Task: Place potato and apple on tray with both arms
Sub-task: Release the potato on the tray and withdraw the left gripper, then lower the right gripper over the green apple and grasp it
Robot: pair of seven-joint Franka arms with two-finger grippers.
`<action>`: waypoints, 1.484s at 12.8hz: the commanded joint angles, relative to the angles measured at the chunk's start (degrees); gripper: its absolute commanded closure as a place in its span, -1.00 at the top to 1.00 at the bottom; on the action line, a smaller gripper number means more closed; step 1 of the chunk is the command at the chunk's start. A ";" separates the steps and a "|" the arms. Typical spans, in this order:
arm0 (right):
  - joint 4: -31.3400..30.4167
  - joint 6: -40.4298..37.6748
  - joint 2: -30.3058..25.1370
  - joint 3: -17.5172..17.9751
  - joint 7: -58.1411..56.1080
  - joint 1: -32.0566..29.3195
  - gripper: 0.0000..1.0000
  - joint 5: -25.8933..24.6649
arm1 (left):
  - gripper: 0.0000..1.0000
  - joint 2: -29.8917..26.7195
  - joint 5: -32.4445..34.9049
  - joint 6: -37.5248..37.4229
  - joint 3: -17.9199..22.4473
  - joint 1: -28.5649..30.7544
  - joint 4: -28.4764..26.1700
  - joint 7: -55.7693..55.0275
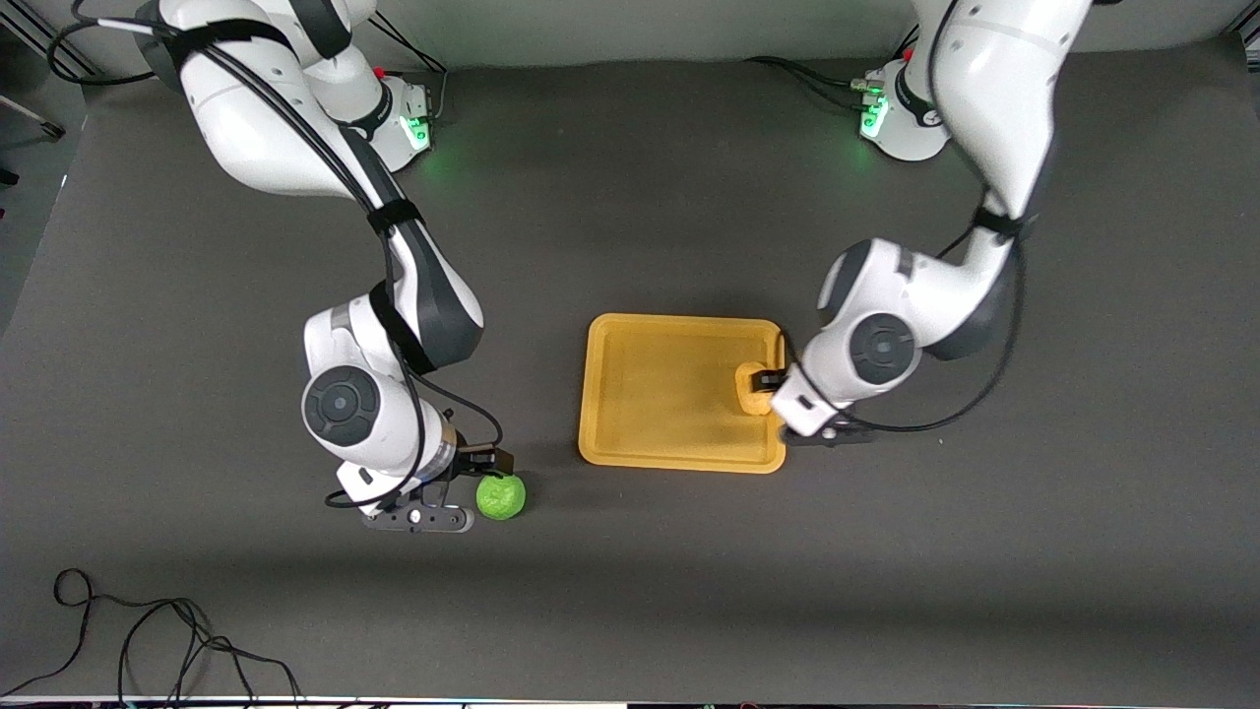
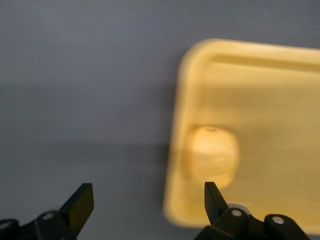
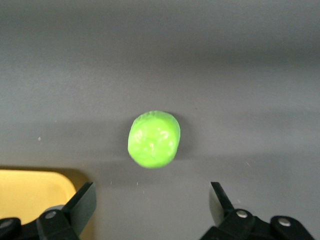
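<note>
Below the open left end effector (image 2: 149, 200), potato (image 2: 212, 156) on tray (image 2: 270, 90).

L gripper (image 2: 149, 200) open, R gripper (image 3: 152, 200) open

The desk (image 1: 630, 591) has a matt dark grey surface. The tray (image 1: 679, 448) looks like smooth orange-yellow plastic. The apple (image 1: 501, 496) is bumpy, slightly glossy green; the potato (image 2: 212, 155) pale, smooth-skinned.

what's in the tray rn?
Only the potato, on the tray floor at the left arm's end, partly covered by the open left gripper. The apple lies outside.
</note>
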 commanded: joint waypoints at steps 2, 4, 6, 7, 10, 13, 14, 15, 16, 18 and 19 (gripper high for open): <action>0.47 5.26 3.97 -0.32 1.61 0.46 1.00 0.04 | 0.99 -14.87 2.47 -9.62 2.13 8.13 -2.49 11.60; 0.47 8.42 6.34 -0.32 1.61 0.46 1.00 -1.70 | 0.99 -20.23 2.48 -11.02 2.22 11.49 -3.36 18.45; 0.47 10.10 7.93 -0.32 1.61 0.46 1.00 -2.33 | 0.99 -25.94 2.91 -14.01 2.31 14.92 -4.94 24.25; 0.47 10.72 8.72 -0.32 1.61 0.46 1.00 -2.33 | 0.99 -28.67 4.39 -13.23 2.57 16.41 -5.65 26.55; 0.47 12.04 9.78 -0.32 1.70 0.46 0.68 -2.33 | 0.99 -31.16 4.41 -12.52 2.66 19.41 -5.92 32.81; 0.47 11.69 9.35 -0.32 1.70 0.55 -0.43 -2.33 | 0.99 -29.31 4.49 -10.24 2.49 18.80 -5.92 31.84; 0.47 10.82 8.56 -0.32 1.70 0.55 -0.43 -2.33 | 0.99 -29.31 4.93 -10.15 2.49 18.71 -5.92 31.84; 0.90 7.25 6.73 -0.24 1.70 0.38 -0.43 -2.25 | 0.99 -29.31 4.94 -10.32 2.40 18.71 -5.92 31.93; 1.52 3.29 4.27 -0.23 1.61 0.20 -0.43 -2.16 | 1.00 -29.31 4.94 -11.20 2.40 18.63 -5.92 31.93; 1.61 -4.44 -2.49 -0.23 1.52 0.20 -0.43 -2.07 | 1.00 -29.40 5.02 -11.47 2.13 18.62 -5.74 31.93; 1.61 -7.96 -6.00 -0.23 1.78 0.38 -0.43 -1.81 | 1.00 -29.49 5.37 -12.60 1.96 18.54 -5.39 31.93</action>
